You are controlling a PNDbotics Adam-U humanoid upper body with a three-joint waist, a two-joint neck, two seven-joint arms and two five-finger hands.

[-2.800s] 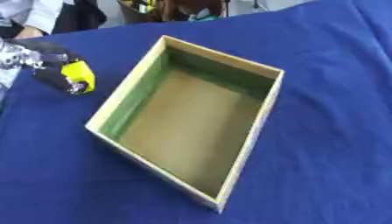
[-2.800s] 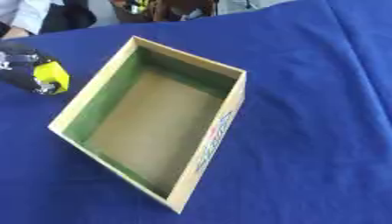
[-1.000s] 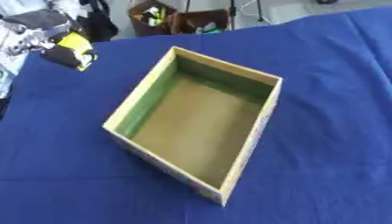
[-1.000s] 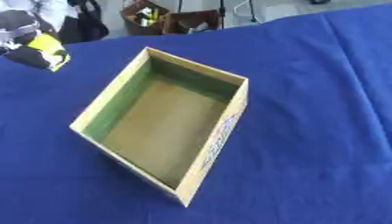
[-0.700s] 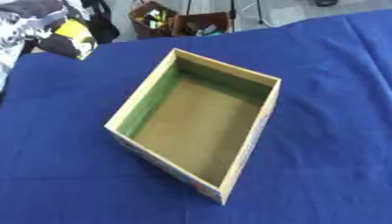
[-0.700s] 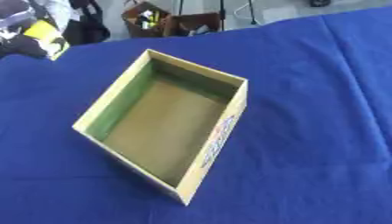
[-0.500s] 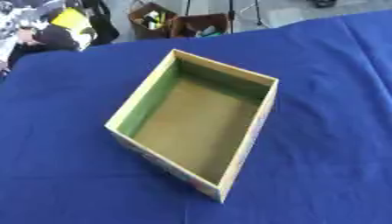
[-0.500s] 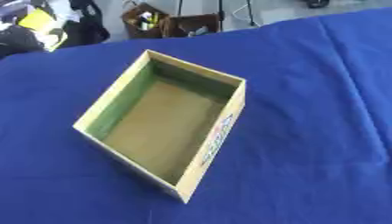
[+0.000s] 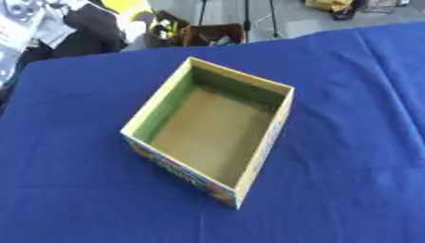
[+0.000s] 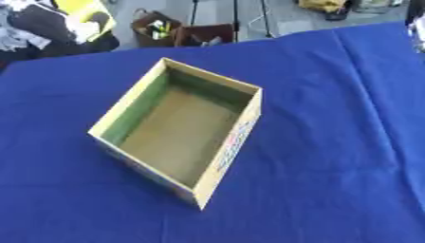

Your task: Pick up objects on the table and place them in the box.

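Box (image 9: 212,128) sits open and empty mid-counter (image 9: 348,142), long axis running near-left to far-right. Left hand (image 10: 37,16) up at the far-left corner, beyond the counter edge — something yellow (image 10: 79,9) by it; fingers blurred, state cannot be told. Right hand just seen at the far-right edge.

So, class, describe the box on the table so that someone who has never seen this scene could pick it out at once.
Start with the blue cloth that covers the whole table. Near its middle, turned at an angle, sits the open cardboard box, with nothing inside. It is the only thing on the cloth, with greenish inner walls, a brown floor and colourful print outside.
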